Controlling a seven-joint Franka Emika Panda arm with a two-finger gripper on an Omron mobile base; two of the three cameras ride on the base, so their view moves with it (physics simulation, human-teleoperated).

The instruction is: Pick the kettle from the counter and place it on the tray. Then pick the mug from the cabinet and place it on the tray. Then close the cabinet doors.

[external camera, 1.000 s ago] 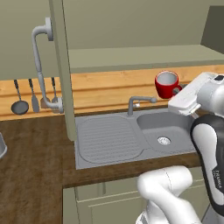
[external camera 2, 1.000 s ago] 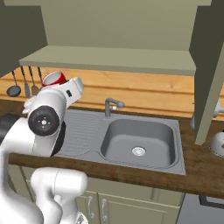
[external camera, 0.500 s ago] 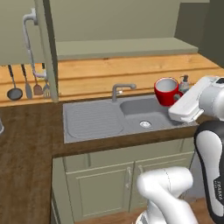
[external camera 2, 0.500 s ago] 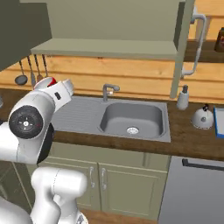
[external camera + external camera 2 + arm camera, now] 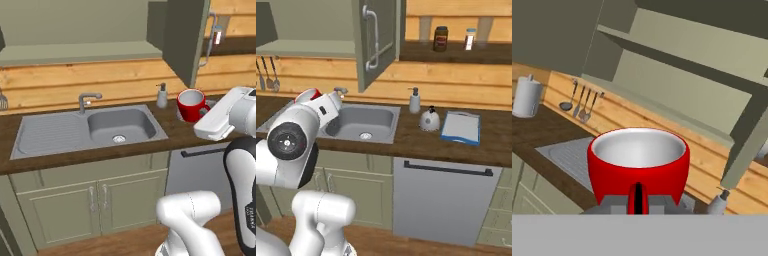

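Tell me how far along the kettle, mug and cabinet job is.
The red mug is out of the cabinet, clamped in the gripper. The kettle looks beside the tray, not on it. The cabinet door stands open; closing remains.

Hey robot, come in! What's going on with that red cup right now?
Claw shut on the mug, carried upright above the counter. Kettle sits beside the tray, not on it. Cabinet door open.
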